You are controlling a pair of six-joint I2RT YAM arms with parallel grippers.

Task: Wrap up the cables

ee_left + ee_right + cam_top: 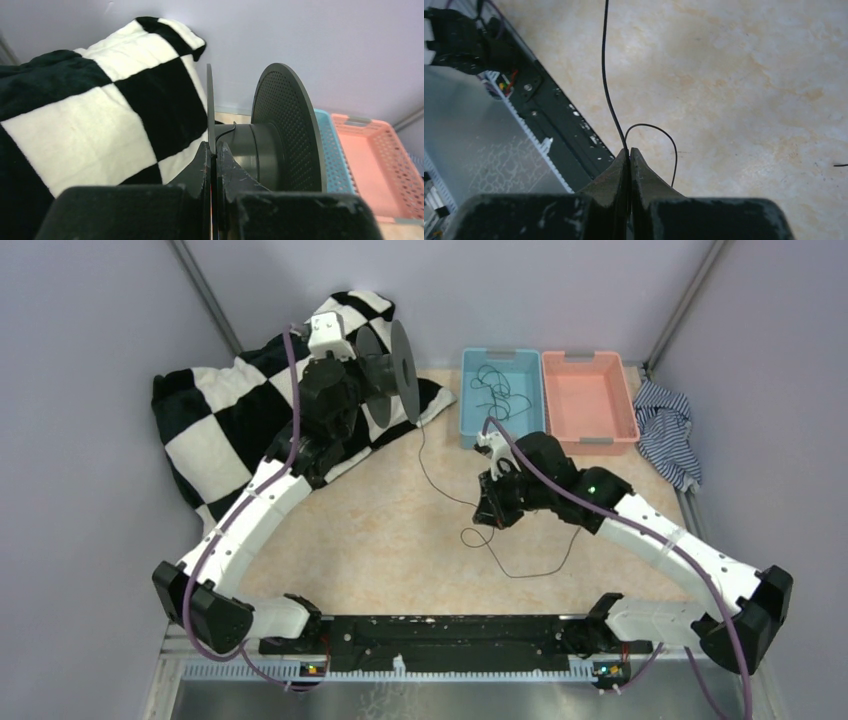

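A dark round spool (392,368) stands on edge at the back left, held up by my left gripper (352,368). In the left wrist view that gripper (214,147) is shut on the spool's thin flange (209,107), beside the hub (252,150). A thin black cable (440,485) runs from the spool across the table to my right gripper (490,512) and trails on in a loop (530,570). In the right wrist view the gripper (629,151) is shut on that cable (605,75). More cables (498,390) lie in the blue bin.
A black-and-white checkered blanket (215,415) lies at the back left under the spool. A blue bin (502,430) and a pink bin (590,395) stand side by side at the back right. A striped cloth (668,430) lies right of them. The black base rail (450,635) runs along the near edge.
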